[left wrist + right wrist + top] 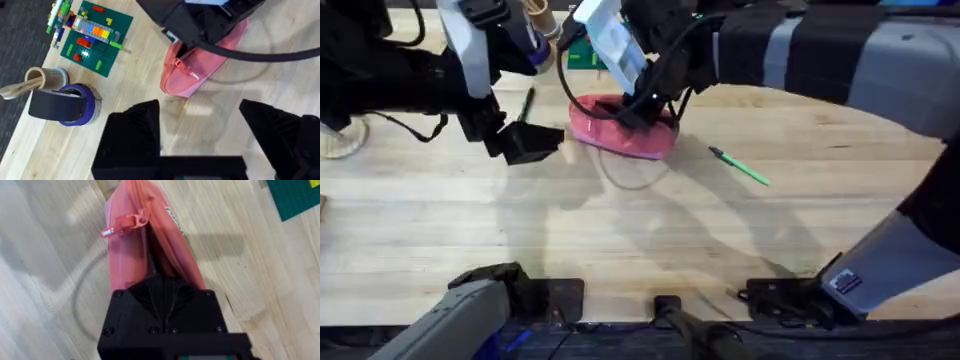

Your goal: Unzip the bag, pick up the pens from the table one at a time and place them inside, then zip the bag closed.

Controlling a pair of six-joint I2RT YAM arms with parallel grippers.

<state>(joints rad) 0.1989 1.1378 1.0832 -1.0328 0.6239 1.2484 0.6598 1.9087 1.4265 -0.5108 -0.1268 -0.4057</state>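
The pink-red pencil pouch (620,128) lies on the light wooden desk (640,230), toward the far middle of the overhead view; its zipper pull (131,222) with a small fabric tag shows at one end in the right wrist view, and the top seam gapes a little along its length. The right gripper (642,108) is down on the pouch, its black body pressed against the fabric at the opening; its fingers are clenched shut, their tips in the folds. The left gripper (525,140) hangs just beside the pouch, apart from it, on the robot's left; its two black fingers (132,130) stand wide apart, released, with bare desk between them. A bright green pen (740,167) with a dark tip lies on the desk on the other side of the pouch, near it but not touching; a black pen (526,103) lies beyond the left gripper, slanting away. In the left wrist view a green building-brick baseplate (95,40) carrying coloured bricks sits farther off on the desk; beside it stand a roll of blue-purple tape (67,104) and a brown cup holding wooden sticks. A thin curved line (625,180) shows on the desk in front of the pouch.
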